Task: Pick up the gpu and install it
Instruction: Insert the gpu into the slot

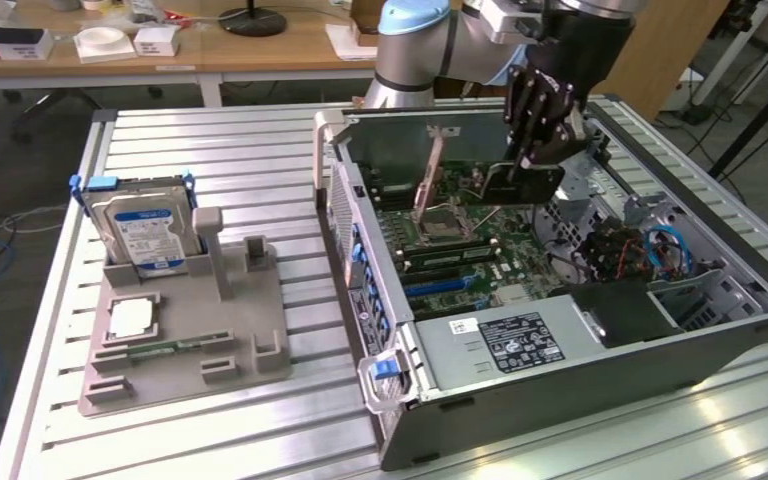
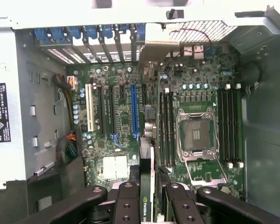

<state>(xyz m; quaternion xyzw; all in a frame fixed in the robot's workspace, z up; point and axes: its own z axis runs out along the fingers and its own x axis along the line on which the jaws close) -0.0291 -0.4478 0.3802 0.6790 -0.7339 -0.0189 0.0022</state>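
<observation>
While held over the open grey computer case [image 1: 598, 390], item: thin black-and-copper gpu card [image 1: 518, 185], upper right of the exterior view, clamped edge-on in the black pincer [image 1: 534, 160], nearly closed on it. Handling, by judgement: keep its edge parallel above the long blue slot [image 2: 134, 109] on the green motherboard [image 1: 491, 255]; lower squarely, press evenly.

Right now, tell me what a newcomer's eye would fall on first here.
The open case lies on the exterior view's right, its motherboard bared. Over it hangs the gripper, shut on the gpu, which it holds edge-down above the board. On the exterior view's left, a blue-labelled hard drive stands upright in a grey rack.
</observation>
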